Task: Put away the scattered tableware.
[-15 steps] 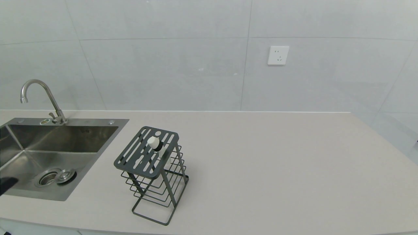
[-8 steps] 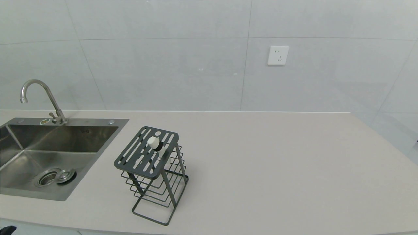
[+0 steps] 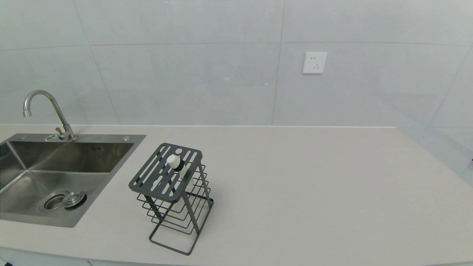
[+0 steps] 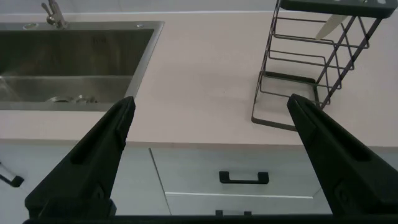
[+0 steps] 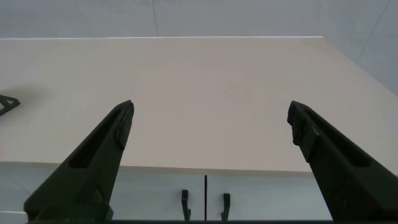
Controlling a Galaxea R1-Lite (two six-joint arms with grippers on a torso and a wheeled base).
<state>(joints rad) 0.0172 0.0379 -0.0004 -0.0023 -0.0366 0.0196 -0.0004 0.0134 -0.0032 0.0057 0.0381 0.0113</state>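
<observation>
Knife (image 3: 173, 161) stowed in the rack (image 3: 162, 175), left tool (image 4: 209, 106) and right tool (image 5: 209, 109) released
The knife sits lower left of centre in the head view, dropped through a slot in the rack's top plate, which carries its white handle: long axis near vertical, handle up, blade hanging inside. The rack stands on the table (image 3: 295, 184) beside the sink (image 3: 74, 157); both tools gape empty before the table's front edge
</observation>
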